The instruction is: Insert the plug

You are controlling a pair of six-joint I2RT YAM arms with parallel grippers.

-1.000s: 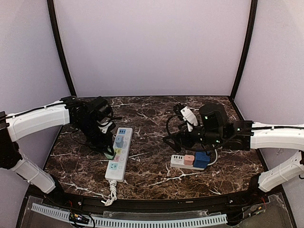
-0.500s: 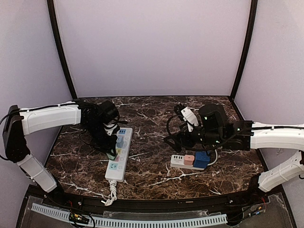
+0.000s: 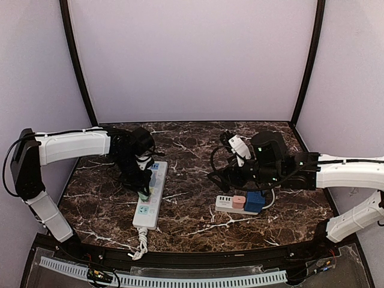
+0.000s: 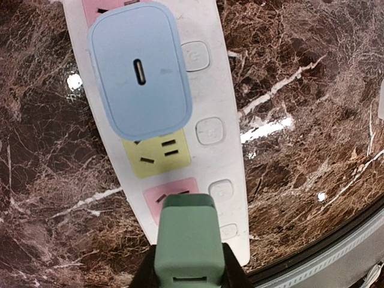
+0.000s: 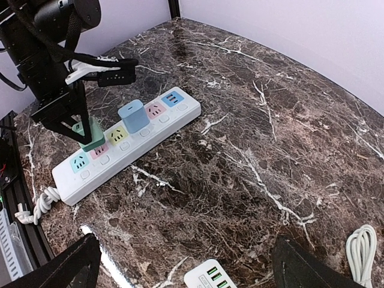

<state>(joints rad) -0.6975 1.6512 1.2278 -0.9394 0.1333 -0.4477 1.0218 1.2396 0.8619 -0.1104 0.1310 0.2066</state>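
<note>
Green plug [image 4: 185,243] pinched in left hand [image 4: 187,277], over the pink socket [image 4: 157,195] of the white strip [image 4: 223,174], left side of bench [image 4: 300,120].
We cannot tell whether prongs have entered. Risk, we judge: tilted prongs jam on the socket face or shove the unbraced strip sideways. Right hand [image 5: 186,264] spread wide, holding nothing, well apart from the strip.

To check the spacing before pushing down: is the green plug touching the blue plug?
Apart. The left wrist view shows the bare yellow socket lying between the green plug and the blue plug.
</note>
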